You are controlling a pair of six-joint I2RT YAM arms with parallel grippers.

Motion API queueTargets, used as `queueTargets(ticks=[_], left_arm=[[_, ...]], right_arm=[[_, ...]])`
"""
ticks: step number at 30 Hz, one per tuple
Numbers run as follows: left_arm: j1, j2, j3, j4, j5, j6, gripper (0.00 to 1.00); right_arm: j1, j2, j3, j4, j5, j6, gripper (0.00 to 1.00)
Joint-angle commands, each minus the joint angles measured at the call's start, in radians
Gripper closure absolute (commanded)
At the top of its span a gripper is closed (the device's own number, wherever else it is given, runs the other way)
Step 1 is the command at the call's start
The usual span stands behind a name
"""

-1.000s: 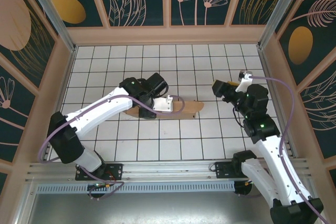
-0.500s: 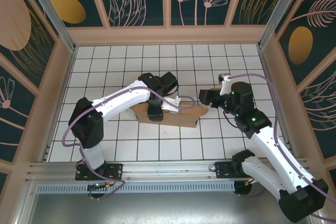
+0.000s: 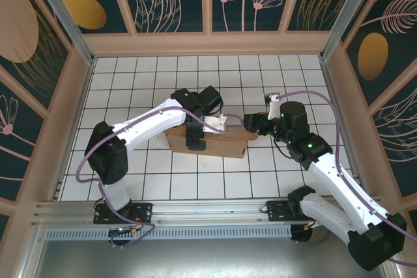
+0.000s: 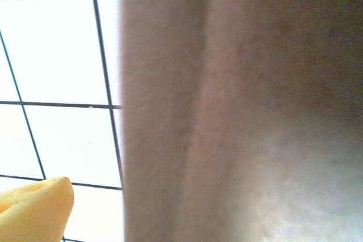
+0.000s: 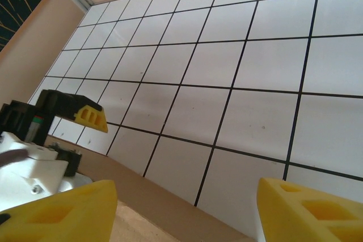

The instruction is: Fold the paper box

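The jaws of the right gripper are spread wide. The brown edge of the paper box is seen low between them. The left gripper is held at the left part of the box. One yellow finger is seen beside the cardboard, and these jaws are spread wide. The box is laid in the middle of the white squared desk, between the two arms.

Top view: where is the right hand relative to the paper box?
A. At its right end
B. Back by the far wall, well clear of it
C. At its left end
A: the right hand sits at the right end of the paper box.
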Motion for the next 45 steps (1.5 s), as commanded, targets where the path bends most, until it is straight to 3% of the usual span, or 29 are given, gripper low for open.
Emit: queueTargets(ticks=[1, 10, 23, 26, 29, 31, 32, 34, 35, 38, 45], left_arm=[[0.002, -0.061, 0.022, 0.011, -0.007, -0.012, 0.01], [0.003, -0.141, 0.029, 0.037, 0.017, -0.015, 0.01], [0.003, -0.351, 0.020, 0.155, 0.082, -0.162, 0.01], [0.002, -0.406, -0.026, 0.346, 0.022, -0.315, 0.01], [0.003, -0.431, -0.067, 0.538, -0.132, -0.498, 0.01], [0.019, -0.441, -0.084, 0.598, -0.113, -0.631, 0.03], [0.032, -0.456, -0.115, 0.639, -0.083, -0.703, 0.17], [0.056, -0.491, -0.203, 0.736, -0.016, -0.846, 0.80], [0.062, -0.504, -0.242, 0.773, 0.007, -0.897, 0.96], [0.070, -0.549, -0.375, 0.888, 0.033, -1.063, 1.00], [0.075, -0.568, -0.510, 0.944, -0.019, -1.248, 1.00]], right_arm=[[0.006, -0.005, 0.032, 0.008, 0.019, -0.025, 0.33], [0.007, 0.007, 0.060, 0.004, 0.018, -0.021, 0.33], [0.006, 0.044, 0.120, -0.021, 0.029, -0.059, 0.34], [0.007, 0.051, 0.123, -0.007, -0.011, -0.054, 0.46], [0.014, 0.051, 0.114, 0.004, -0.024, -0.039, 0.64], [0.036, 0.052, 0.109, 0.004, -0.019, -0.031, 0.74], [0.052, 0.057, 0.107, 0.000, -0.013, -0.029, 0.78], [0.100, 0.071, 0.109, -0.017, 0.025, -0.030, 0.84], [0.123, 0.079, 0.113, -0.029, 0.051, -0.032, 0.86], [0.194, 0.098, 0.113, -0.046, 0.151, -0.017, 0.94], [0.349, 0.139, 0.097, -0.034, 0.359, 0.028, 0.95]])
